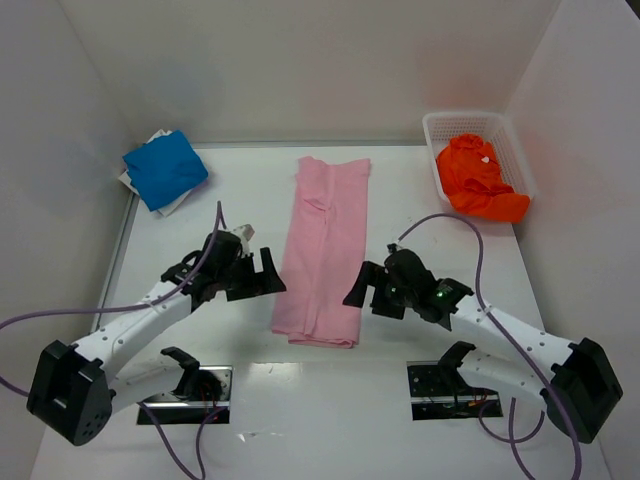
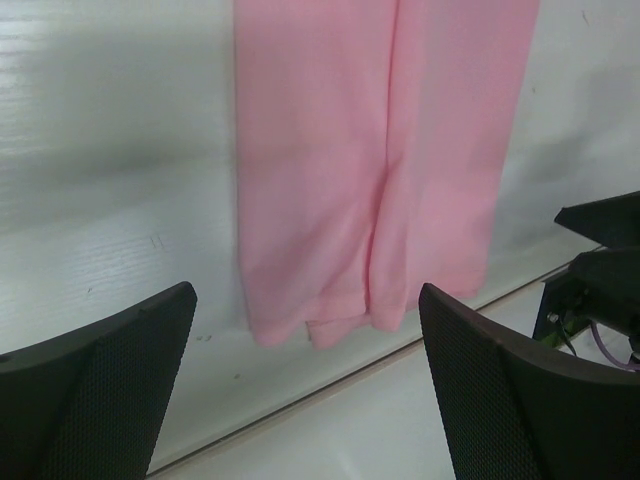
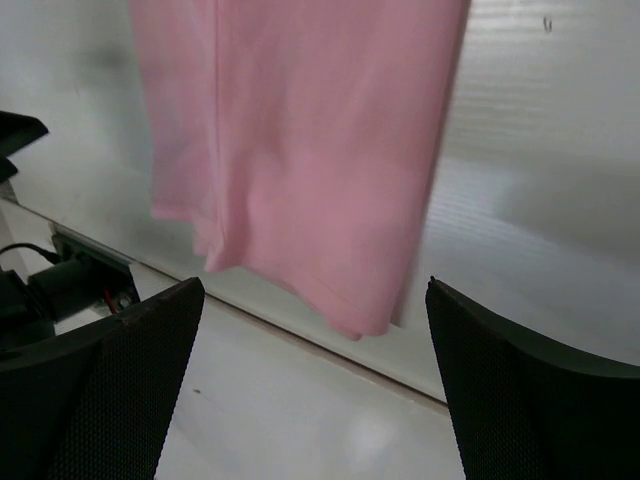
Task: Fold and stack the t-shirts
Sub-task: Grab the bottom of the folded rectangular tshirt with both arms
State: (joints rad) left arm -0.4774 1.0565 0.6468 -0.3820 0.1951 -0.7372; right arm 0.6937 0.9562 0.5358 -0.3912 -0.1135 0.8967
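Between the jaws lay the pink shirt, a long strip on the counter. Left jaws and right jaws stood spread wide, empty, flanking its near hem. Step judged: end-over-end fold; next, pinch both near corners.

The white table bears a light pink t-shirt laid flat as a long narrow strip, a folded blue t-shirt atop a white item well beyond it to the left, and a white mesh basket well beyond it to the right.
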